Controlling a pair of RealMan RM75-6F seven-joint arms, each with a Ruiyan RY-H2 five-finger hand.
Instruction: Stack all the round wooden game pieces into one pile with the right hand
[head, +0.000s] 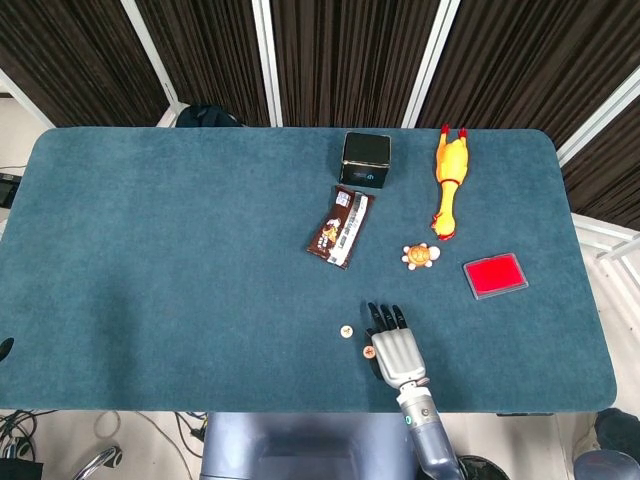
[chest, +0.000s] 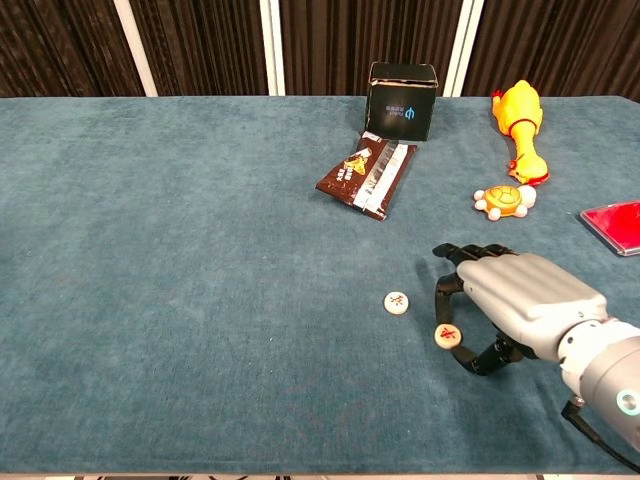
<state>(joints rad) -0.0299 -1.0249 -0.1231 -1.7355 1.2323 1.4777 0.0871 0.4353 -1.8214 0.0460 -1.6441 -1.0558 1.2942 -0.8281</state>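
Note:
Two round wooden game pieces with red marks lie near the table's front edge. One piece (chest: 397, 302) (head: 345, 330) lies free on the blue cloth. The other piece (chest: 447, 336) (head: 368, 352) sits just to its right, between the thumb and a fingertip of my right hand (chest: 520, 300) (head: 398, 350). That hand is palm down with its fingers curved over the piece, and thumb and finger touch it on both sides. The two pieces lie a few centimetres apart. The head view shows just a fingertip of my left hand, at the left edge.
Further back are a brown snack wrapper (chest: 367, 174), a black box (chest: 402, 100), a yellow rubber chicken (chest: 520, 118), a small toy turtle (chest: 504, 201) and a red flat card (chest: 612, 224) at the right edge. The table's front edge (chest: 300, 468) is close.

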